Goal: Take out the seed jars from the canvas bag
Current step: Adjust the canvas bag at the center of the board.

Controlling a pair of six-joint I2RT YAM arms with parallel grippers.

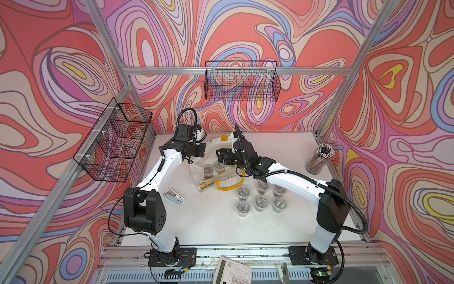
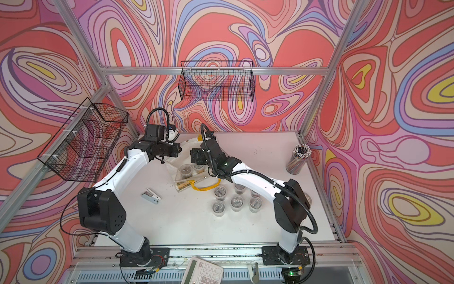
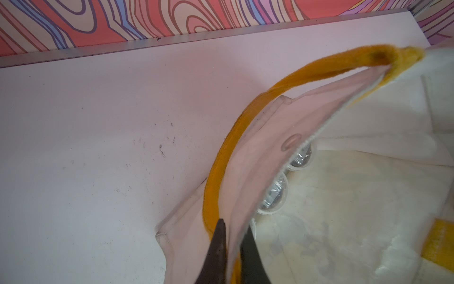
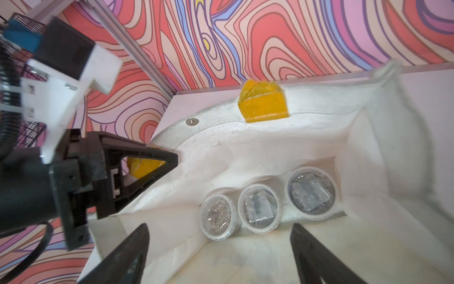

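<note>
Canvas, white and limp: the canvas bag (image 4: pixel 270 137) rests on the desk (image 1: pixel 208 221). Its mouth is propped by the left tool (image 3: pixel 233 223), pinched shut on the rim fabric beside the yellow handle (image 3: pixel 245 123). The right tool (image 4: pixel 219 227) stands wide and empty at the mouth.

Three seed jars (image 4: pixel 259 209) sit in a row inside along the bag's inner wall, lids facing the right wrist cam. Six more seed jars (image 1: pixel 261 201) stand out on the desk, approx. 4 o'clock of the bag in both top views.

We judge the jars light, rigid and smooth-walled, so apt to slip. Best taken across the body below the lid, w/ moderate squeeze.

Obstructions: neighbours touch or nearly so, leaving little room for a finger btwn them. The fabric may sag if the rim is let go. Pencil cup (image 1: pixel 319 159) at 3 o'clock and what looks a stapler (image 1: pixel 174 196) at 8 o'clock are both well apart.
</note>
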